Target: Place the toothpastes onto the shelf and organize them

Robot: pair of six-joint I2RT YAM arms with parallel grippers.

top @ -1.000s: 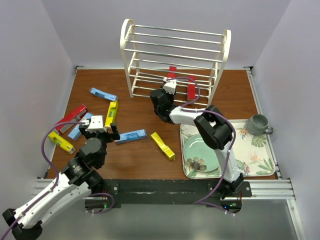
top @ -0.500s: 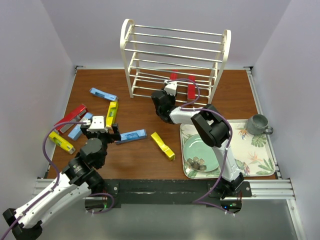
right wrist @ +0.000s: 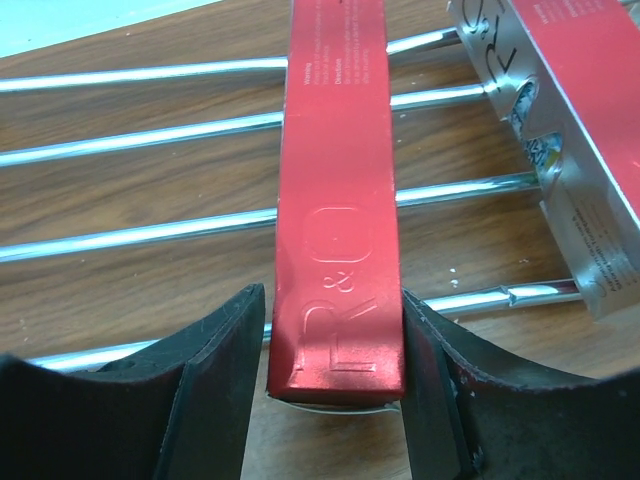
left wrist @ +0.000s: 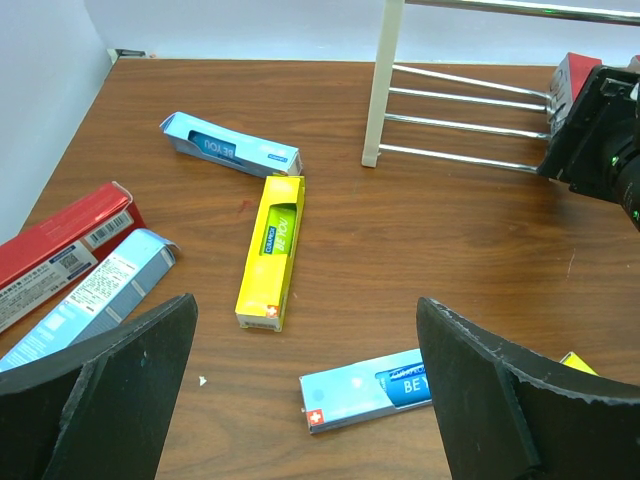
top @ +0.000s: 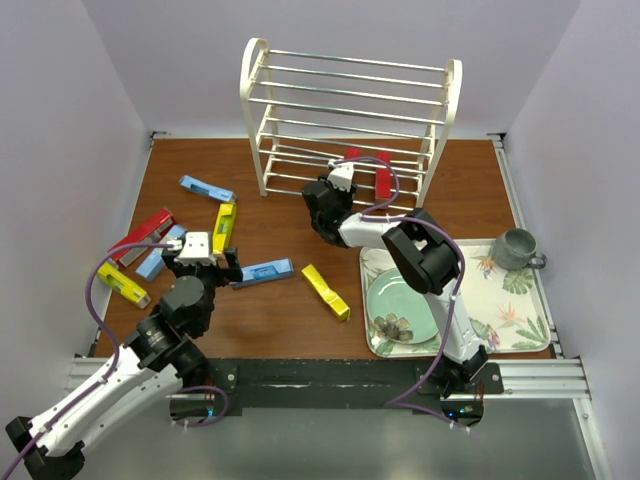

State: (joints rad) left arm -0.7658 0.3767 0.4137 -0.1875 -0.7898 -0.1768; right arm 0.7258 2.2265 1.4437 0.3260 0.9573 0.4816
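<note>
Seating a red toothpaste (right wrist: 340, 200) on the shelf (right wrist: 130, 139) rungs; I can't tell whether my right claw (right wrist: 332, 330) grips it. Next: let go, back straight out.

The shelf (top: 252, 110) is white with silvery rungs. The red toothpaste box (right wrist: 340, 200) has a glossy, embossed face; there's also a yellow toothpaste box (left wrist: 272, 250) and a light blue toothpaste box (left wrist: 230, 146). The bench (top: 290, 320) is brown wood-grain. The tray (top: 510, 320) is cream with a tropical leaf-and-flower print, the plate (top: 400, 295) pale green, the mug (top: 515, 247) grey-green.
</note>
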